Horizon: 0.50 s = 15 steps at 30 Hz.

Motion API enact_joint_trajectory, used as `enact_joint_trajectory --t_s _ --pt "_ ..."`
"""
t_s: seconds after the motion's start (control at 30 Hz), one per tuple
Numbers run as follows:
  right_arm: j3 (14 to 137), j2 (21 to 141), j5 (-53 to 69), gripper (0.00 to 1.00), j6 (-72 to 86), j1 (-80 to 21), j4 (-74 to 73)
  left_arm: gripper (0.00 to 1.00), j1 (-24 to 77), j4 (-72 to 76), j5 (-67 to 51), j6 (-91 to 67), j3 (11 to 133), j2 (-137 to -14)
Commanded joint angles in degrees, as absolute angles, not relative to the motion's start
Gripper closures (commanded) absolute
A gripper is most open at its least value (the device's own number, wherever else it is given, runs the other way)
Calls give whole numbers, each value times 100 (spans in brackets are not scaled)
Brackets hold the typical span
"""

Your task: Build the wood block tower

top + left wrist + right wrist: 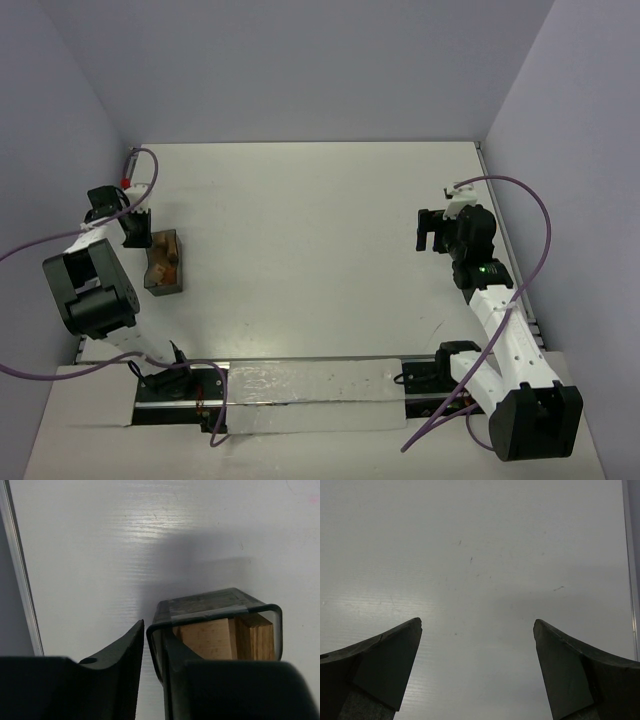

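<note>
left gripper (154, 630) straddles the bin (210, 600) wall, jaws narrow, grip unclear; blocks (205, 637) sit inside the bin at the table (320, 250) left; right gripper (477, 621) wide open, empty; best pinch the wall firmly and tip slowly so blocks don't scatter.

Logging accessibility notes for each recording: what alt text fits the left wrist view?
The left hand has its two dark fingers astride one wall of a dark translucent bin holding light wooden blocks, on a white table.
</note>
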State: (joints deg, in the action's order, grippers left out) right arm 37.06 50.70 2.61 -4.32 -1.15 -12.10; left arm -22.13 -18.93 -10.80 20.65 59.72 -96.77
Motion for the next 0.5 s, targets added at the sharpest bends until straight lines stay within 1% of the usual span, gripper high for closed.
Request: enact_joint_trajectory --t_s 0.0,0.07,0.1,0.13,0.17,0.2,0.4,0.47 --pt "3841 5080 202 0 -422 -149 -1125 77 -2215 -1530 -1125 2084 6118 -9798" --pt "3841 5080 202 0 -422 -149 -1125 80 -2215 -1490 -1141 2059 6109 -9863" --pt "3834 5080 202 0 -422 -149 -1125 86 -2208 -1485 -1143 2030 6115 -9890" --pt "3838 5080 202 0 -422 -149 -1125 89 -2206 -1492 -1149 2022 6123 -9909" --pt "3835 5068 202 0 -422 -149 -1131 96 -2206 -1500 -1151 2009 6145 -9951" --pt "3832 5059 202 0 -422 -149 -1130 99 -2199 -1496 -1137 1975 6159 -9966" --pt "3841 5019 229 0 -422 -149 -1116 100 -2063 -1485 -879 1712 6256 -9678" --pt "3834 4986 237 0 -422 -149 -1104 100 -1886 -1460 -580 1583 6263 -9441"
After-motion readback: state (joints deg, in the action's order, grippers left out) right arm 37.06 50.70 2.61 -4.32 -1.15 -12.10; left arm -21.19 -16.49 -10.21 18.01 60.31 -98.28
